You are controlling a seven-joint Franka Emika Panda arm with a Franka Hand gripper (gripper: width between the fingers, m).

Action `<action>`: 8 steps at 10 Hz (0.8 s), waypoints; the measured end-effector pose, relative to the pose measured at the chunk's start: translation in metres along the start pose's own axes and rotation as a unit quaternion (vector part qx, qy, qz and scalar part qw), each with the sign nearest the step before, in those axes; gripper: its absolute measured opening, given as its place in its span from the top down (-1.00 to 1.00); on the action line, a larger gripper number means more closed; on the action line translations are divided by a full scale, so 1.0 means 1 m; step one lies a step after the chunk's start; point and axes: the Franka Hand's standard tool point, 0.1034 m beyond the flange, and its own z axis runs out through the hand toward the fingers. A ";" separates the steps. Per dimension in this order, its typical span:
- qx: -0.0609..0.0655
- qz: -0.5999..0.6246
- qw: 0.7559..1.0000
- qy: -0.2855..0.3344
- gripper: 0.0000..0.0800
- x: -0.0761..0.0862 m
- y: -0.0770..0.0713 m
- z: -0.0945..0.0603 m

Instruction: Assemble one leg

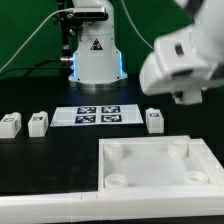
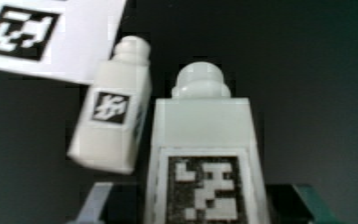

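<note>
In the wrist view my gripper (image 2: 202, 206) is shut on a leg (image 2: 202, 130), a white stubby post with a rounded peg end and a black-and-white tag on its face. The post stands between my two fingers (image 2: 108, 200). A second leg (image 2: 114, 112) lies on the black table below, beside the held one. In the exterior view my gripper (image 1: 188, 95) hangs well above the table at the right, over a leg (image 1: 155, 120). The held leg does not show clearly there. Two more legs (image 1: 10, 124) (image 1: 38, 122) lie at the exterior view's left.
The marker board (image 1: 97, 115) lies mid-table, and its corner shows in the wrist view (image 2: 30, 35). The large white square panel (image 1: 160, 180) with round corner sockets lies at the front right. The robot base (image 1: 92, 50) stands behind.
</note>
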 end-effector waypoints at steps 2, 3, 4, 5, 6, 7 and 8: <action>0.004 -0.005 0.994 0.107 0.27 0.006 0.019 -0.049; 0.003 -0.003 0.985 0.174 0.27 0.010 0.025 -0.071; 0.000 0.001 0.971 0.239 0.27 0.011 0.029 -0.085; -0.002 0.001 0.963 0.268 0.27 0.009 0.029 -0.078; -0.003 0.000 0.947 0.322 0.27 0.014 0.029 -0.080; -0.004 0.000 0.926 0.377 0.27 0.015 0.030 -0.082; -0.005 -0.002 0.908 0.420 0.27 0.015 0.031 -0.081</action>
